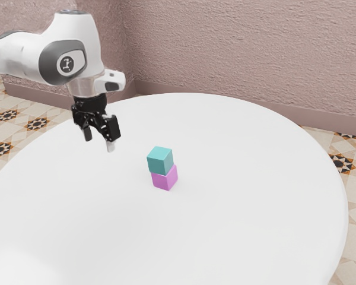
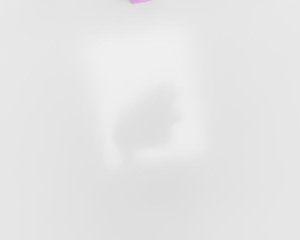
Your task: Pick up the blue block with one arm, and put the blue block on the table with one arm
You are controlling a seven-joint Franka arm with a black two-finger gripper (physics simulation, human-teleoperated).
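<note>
My gripper (image 1: 99,140) hangs above the table toward the exterior view's left, its two black fingers apart with nothing between them. A teal-blue block (image 1: 160,160) rests on top of a purple block (image 1: 165,179), both standing apart from the gripper, toward the exterior view's right. The lower block's top face is covered by the upper one. In the wrist view a sliver of the purple block (image 2: 140,1) peeks in at the edge.
The round white table (image 1: 243,190) carries the two-block stack near its middle. Behind it rise pinkish textured walls (image 1: 225,53), and patterned floor tiles (image 1: 38,123) surround it. A soft arm shadow (image 2: 147,122) lies on the tabletop.
</note>
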